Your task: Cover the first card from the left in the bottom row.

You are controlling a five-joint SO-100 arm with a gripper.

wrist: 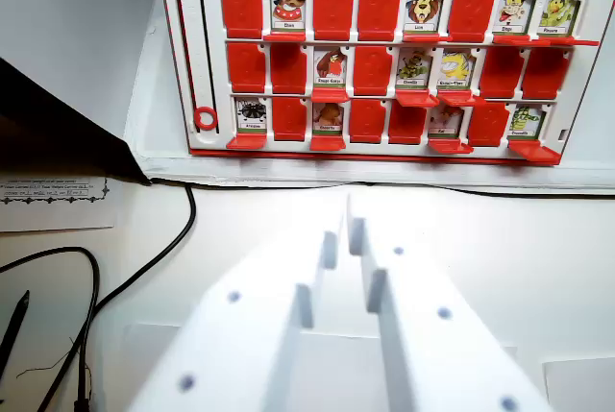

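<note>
**End effector clear of board, bottom-left card uncovered**

The white end effector [354, 225] filled the 6 o'clock part of the wrist view, its two fingers nearly together with only a thin slit between the tips, gripping nothing. Only a narrow white strip lay between the tips and the near edge of the red game board [375, 155], so little open room remained ahead.

The board spanned 11 to 2 o'clock, with three rows of red flip frames. The first card from the left in the bottom row [252, 112] sat at about 11 o'clock, face showing a dark figure, its red flap lying down below it; its label was too small to read. Legible labels elsewhere: "Lion" in the top row, "Cat" in the bottom row.

A black cable [159, 260] curved across the bench at 9 o'clock, beside a printed paper sheet [53, 201], text unreadable.
</note>
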